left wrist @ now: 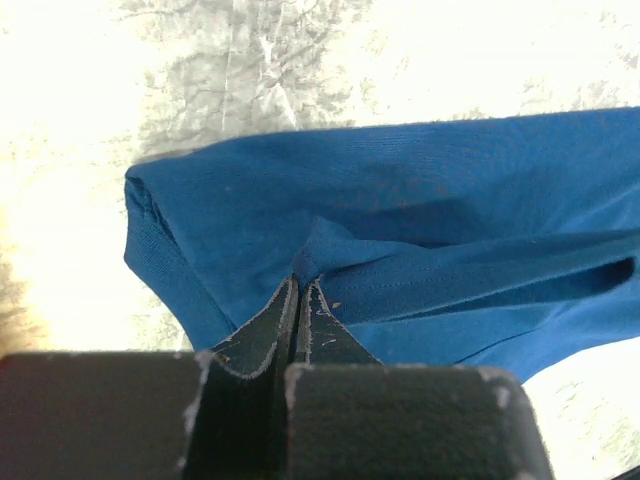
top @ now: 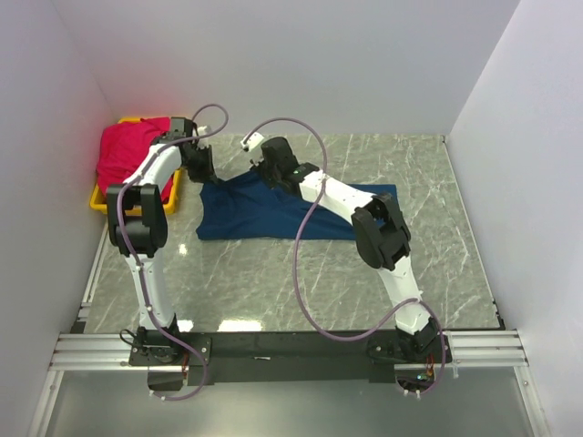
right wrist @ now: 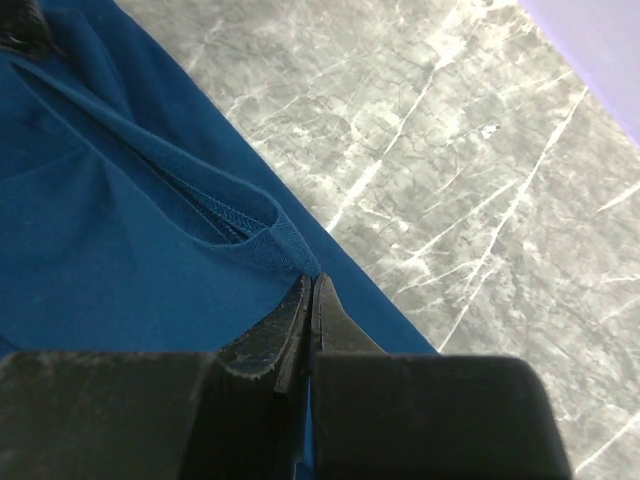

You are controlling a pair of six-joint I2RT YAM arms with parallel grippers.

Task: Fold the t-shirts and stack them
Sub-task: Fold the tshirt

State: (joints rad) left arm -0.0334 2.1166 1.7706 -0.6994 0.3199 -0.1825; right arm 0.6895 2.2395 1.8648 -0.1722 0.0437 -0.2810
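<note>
A soft navy blue t-shirt [top: 291,214] lies spread across the middle of a grey marble-patterned worktop [top: 437,273]. Its far edge is bunched up where both arms meet it. The left pincer [left wrist: 300,285] is fully closed, nipping a thin fold of blue cloth near the shirt's far-left corner. The right pincer [right wrist: 312,282] is likewise closed, pinching a stitched hem at the far edge, a little to the right of the left one.

Both holds look shallow, with only the very tips on cloth, so either could slip if the arms lift or pull apart briskly. The two pincers sit close together, so the shirt would likely hang in a bunch rather than flat and give a crooked fold. Each may also have caught only one layer, letting the rest sag.

At the far left, a bright red-pink t-shirt [top: 132,150] is heaped in a yellow plastic bin [top: 98,198], close to the left arm's elbow. A wide leftward swing could knock it. White walls enclose the worktop on three sides.
</note>
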